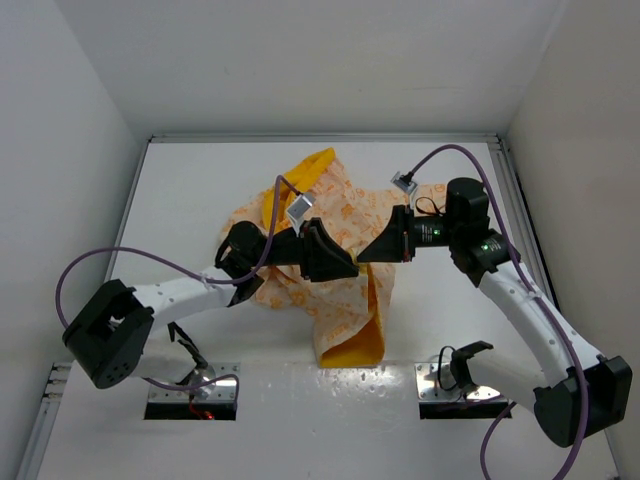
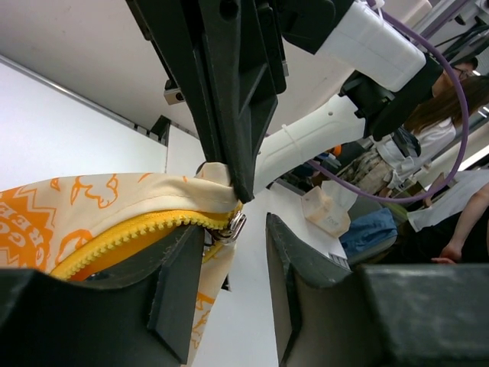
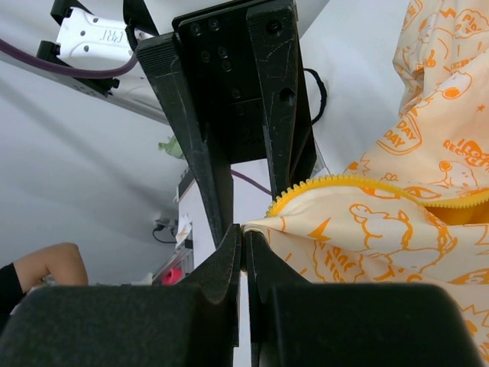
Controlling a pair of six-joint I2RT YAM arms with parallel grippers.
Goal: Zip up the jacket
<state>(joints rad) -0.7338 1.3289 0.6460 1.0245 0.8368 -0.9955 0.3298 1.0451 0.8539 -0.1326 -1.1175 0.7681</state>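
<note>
One small cream fabric hooded jacket (image 1: 345, 305) w/ orange print & yellow zip edging sits bunched at centre of white flat tabletop (image 1: 200, 185), yellow lining flap (image 1: 355, 345) hanging toward 6 o'clock. R black two-finger claw (image 3: 243, 246), in from 3 o'clock, is pinched tight on cream edge next to zip teeth. L black two-finger claw (image 2: 233, 248), from 9 o'clock, has jaws apart; silver metal zip slider (image 2: 234, 227) sits betw. its fingers, just beside the 9 o'clock one.
</note>
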